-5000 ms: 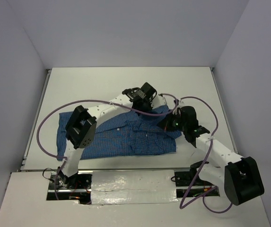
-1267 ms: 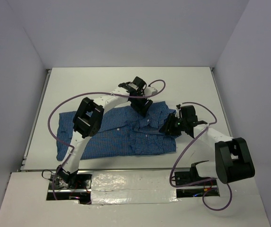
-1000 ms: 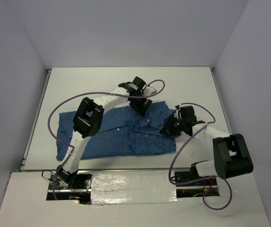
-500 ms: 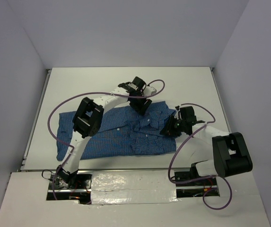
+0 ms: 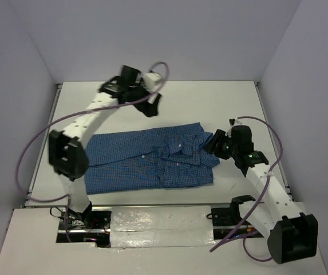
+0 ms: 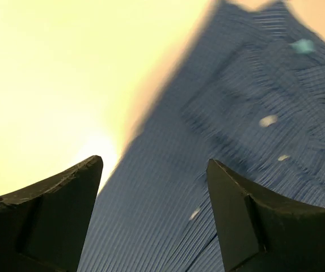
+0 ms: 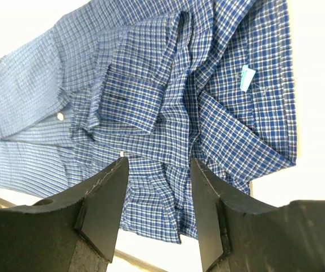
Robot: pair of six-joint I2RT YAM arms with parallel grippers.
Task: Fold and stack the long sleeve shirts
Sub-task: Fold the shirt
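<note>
A blue checked long sleeve shirt (image 5: pixel 141 163) lies spread on the white table (image 5: pixel 221 103), with its collar and folded sleeves bunched toward the right. My left gripper (image 5: pixel 150 106) hovers open beyond the shirt's far edge. In the left wrist view the left gripper (image 6: pixel 153 164) has nothing between its fingers and the shirt (image 6: pixel 253 102) is blurred below. At the shirt's right edge my right gripper (image 5: pixel 212 143) is open. Seen from the right wrist, the right gripper (image 7: pixel 157 161) holds no cloth, and the shirt (image 7: pixel 151 85) with a small teal tag (image 7: pixel 245 76) lies beneath.
The left arm's elbow (image 5: pixel 67 154) hangs over the shirt's left end, and its purple cable (image 5: pixel 35 146) loops out to the left. Grey walls close the table on three sides. A taped white strip (image 5: pixel 158 220) runs along the near edge between the arm bases.
My left gripper let go at the collar, opened wider and swung up and back to the left. My right gripper opened and drew slightly right off the shirt's edge.
</note>
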